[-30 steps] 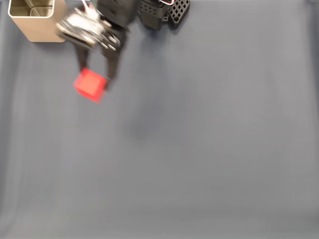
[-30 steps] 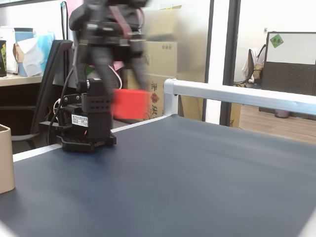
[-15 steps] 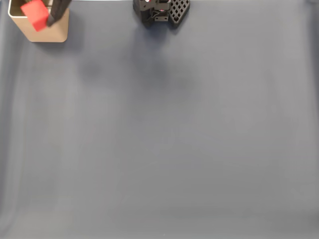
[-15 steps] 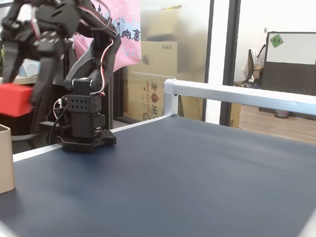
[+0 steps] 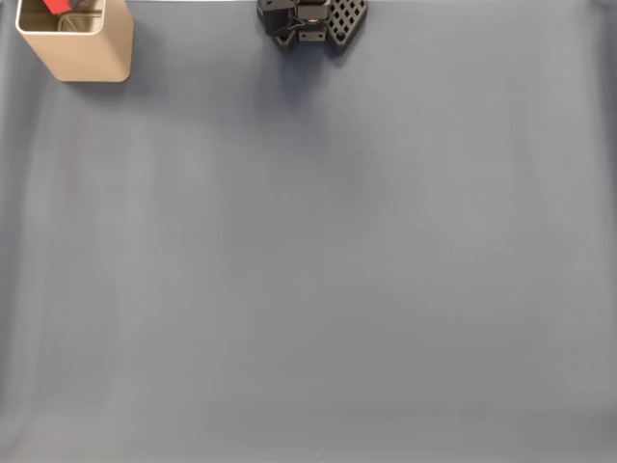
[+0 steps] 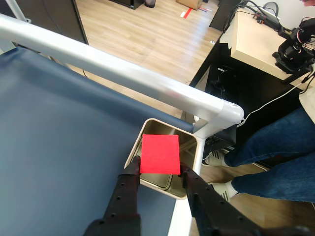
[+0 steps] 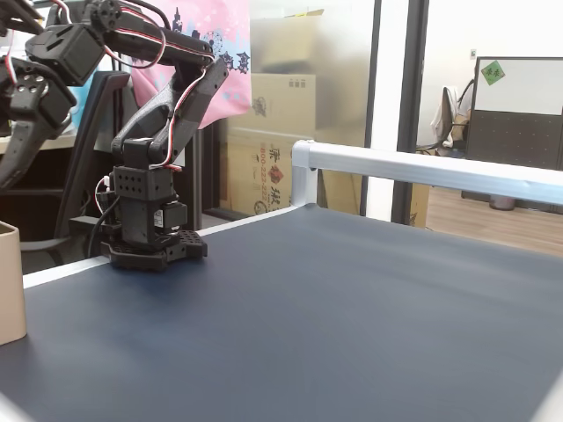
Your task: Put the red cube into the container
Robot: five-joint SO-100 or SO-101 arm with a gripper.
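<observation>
In the wrist view the end effector (image 6: 159,173) holds the small bright red matte cube (image 6: 160,154) between its two dark fingers (image 6: 129,184), which are closed against the cube's left and right sides. The cube hangs directly over the open mouth of the beige-gold square metal tin with rounded corners (image 6: 136,145), covering much of the shiny interior; whether its underside has dipped below the rim cannot be told from this angle.

The tin stands at the corner of the dark blue worktop (image 6: 59,142), just beside the silver rounded rail (image 6: 123,76) that runs along the worktop's edge and bends down at the corner. Beyond the rail lie a wooden floor and a person's legs in blue jeans (image 6: 275,157) with light shoes, close to the worktop corner.

In the fixed view from above, the tin (image 5: 87,53) sits in the upper left corner of the worktop (image 5: 318,270), and a sliver of red (image 5: 53,6) shows at the frame's top edge over the tin's opening. The black base of the arm (image 5: 308,19) is at the top edge, well to the right of the tin.

In the low side fixed view, the arm (image 7: 167,97) rises from its black base (image 7: 145,237) and reaches left out of frame, and the tin's wall (image 7: 9,281) shows at the left edge of the worktop (image 7: 308,325).
</observation>
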